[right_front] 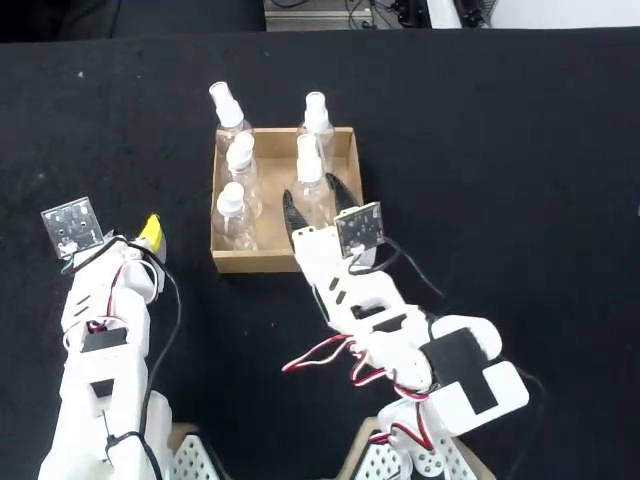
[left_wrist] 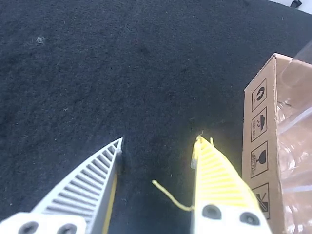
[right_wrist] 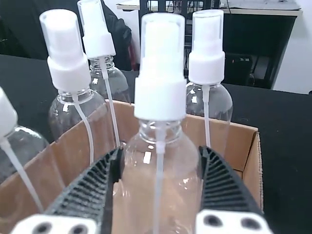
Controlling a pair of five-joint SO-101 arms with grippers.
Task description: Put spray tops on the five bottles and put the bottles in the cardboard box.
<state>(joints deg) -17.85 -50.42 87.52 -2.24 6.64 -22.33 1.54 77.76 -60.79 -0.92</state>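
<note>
Gripping a bottle [right_front: 310, 175] [right_wrist: 170, 180], the right gripper [right_front: 318, 200] [right_wrist: 160, 151] has its black jaws spread about as wide as the clear body and set against both sides of it, as far as I can see. That bottle stands upright in the right half of the box [right_front: 255, 262] [right_wrist: 243, 146], its white top [right_wrist: 161, 73] on.

Two more bottles stand upright in the left half of the box, one near the front wall [right_front: 232, 212] and one behind it [right_front: 241, 160], each with a white top. Another two bottles, also topped, stand at the box's far wall, one at the left corner [right_front: 228, 110] and one at the right [right_front: 316, 115]. I cannot tell whether these two are just inside that wall or just behind it.

The left gripper [right_front: 150, 238] [left_wrist: 160, 144] sits low over the black table [right_front: 500, 150], off to the left of the box and near its front corner without touching it. Its jaws, one white and one yellow, are parted wide and hold nothing; between them I see only the dark cloth. The box's side wall [left_wrist: 258, 146] runs just beside the yellow jaw in the left wrist view.
</note>
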